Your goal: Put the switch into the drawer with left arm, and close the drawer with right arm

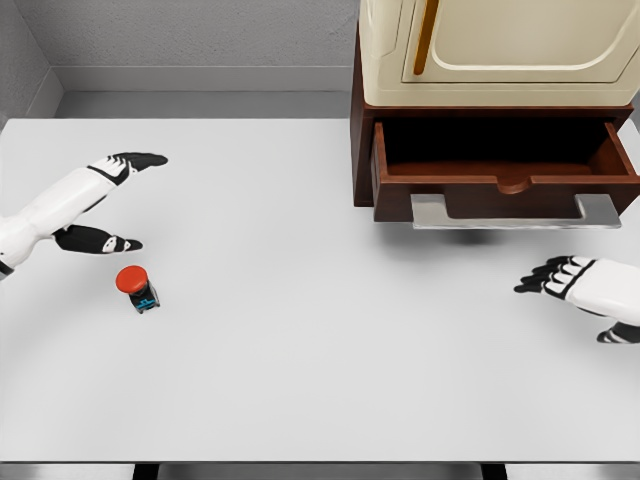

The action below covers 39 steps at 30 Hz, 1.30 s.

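My left hand [110, 200], fingers spread and empty, must lower squarely over the red-capped switch [137, 286] just below it before closing.

One switch [137, 287] counted, red-capped, on one white table [300, 380]. One drawer [505, 175] counted, pulled open, with one grey handle [515, 212]. One cream cabinet [500, 50] seen above drawer, one door panel noted on it. Two robot hands counted: one left hand [110, 205], one right hand [580, 285].
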Available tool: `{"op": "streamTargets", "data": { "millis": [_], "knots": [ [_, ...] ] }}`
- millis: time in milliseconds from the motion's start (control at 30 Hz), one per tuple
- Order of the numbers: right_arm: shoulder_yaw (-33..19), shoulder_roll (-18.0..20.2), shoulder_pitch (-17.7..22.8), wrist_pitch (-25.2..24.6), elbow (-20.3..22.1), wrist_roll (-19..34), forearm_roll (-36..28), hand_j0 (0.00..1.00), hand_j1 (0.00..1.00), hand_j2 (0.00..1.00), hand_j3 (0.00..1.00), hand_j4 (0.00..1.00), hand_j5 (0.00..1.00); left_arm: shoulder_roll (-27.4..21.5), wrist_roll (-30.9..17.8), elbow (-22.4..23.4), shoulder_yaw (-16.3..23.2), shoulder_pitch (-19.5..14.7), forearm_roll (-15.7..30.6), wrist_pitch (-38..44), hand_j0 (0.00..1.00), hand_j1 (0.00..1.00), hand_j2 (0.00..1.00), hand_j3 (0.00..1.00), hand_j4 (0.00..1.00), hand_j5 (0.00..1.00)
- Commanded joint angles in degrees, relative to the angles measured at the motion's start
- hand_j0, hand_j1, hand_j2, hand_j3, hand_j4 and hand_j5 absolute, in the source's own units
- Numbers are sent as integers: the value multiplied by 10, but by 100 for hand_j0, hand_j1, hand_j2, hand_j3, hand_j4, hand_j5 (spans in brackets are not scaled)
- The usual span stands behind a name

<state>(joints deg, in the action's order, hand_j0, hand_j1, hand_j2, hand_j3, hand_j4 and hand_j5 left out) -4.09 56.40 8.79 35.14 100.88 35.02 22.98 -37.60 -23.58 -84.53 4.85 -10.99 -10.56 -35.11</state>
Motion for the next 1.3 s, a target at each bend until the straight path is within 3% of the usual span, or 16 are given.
{"op": "streamTargets", "data": {
  "millis": [0,133,200,233,267,333,400,467,567,700,833,933,1267],
  "knots": [
    [6,0,0,-1,0,0,-3,100,100,100,100,100,100,0,0,0,-3,0,5,1,100,100,100,100,100,100],
    [5,-1,1,-1,-1,0,-3,100,100,100,100,100,100,4,13,2,-5,-1,11,1,100,100,100,100,100,100],
    [3,0,1,-1,-1,0,-3,98,98,98,98,98,98,-7,15,8,-6,7,55,1,100,100,100,100,100,100],
    [-1,1,2,-1,-1,0,-3,78,78,78,78,78,78,-19,15,12,-5,12,104,1,100,100,100,100,100,100],
    [-4,3,2,-1,-1,0,-3,67,67,67,67,67,67,-35,15,12,-5,24,134,1,100,100,100,100,100,100],
    [-12,20,7,-1,-2,0,-5,57,57,57,57,57,57,-55,15,12,1,52,218,1,100,100,100,100,100,100],
    [-32,17,11,-1,-5,0,-27,65,65,65,65,65,65,-62,15,10,2,69,255,1,100,100,100,100,100,100],
    [-75,11,41,-1,-6,0,-51,64,64,64,64,64,64,-76,15,9,2,78,287,1,100,100,100,100,100,100],
    [-94,11,59,-1,-6,0,-125,65,65,65,65,65,65,-79,15,5,14,111,306,1,100,100,100,100,100,100],
    [-106,10,79,-1,-4,0,-140,65,65,65,65,65,65,-78,16,2,20,149,308,1,100,100,100,100,100,100],
    [-107,12,85,-1,-2,0,-154,65,65,65,65,65,65,-71,15,5,59,150,320,1,100,100,100,100,100,100],
    [-127,14,94,-1,-2,0,-159,67,67,67,67,67,67,-43,15,13,60,150,320,1,100,100,100,100,100,100],
    [-145,30,98,-1,-2,0,-208,67,67,67,67,67,67,-12,14,103,78,127,321,1,100,100,100,100,100,100]
  ]
}}
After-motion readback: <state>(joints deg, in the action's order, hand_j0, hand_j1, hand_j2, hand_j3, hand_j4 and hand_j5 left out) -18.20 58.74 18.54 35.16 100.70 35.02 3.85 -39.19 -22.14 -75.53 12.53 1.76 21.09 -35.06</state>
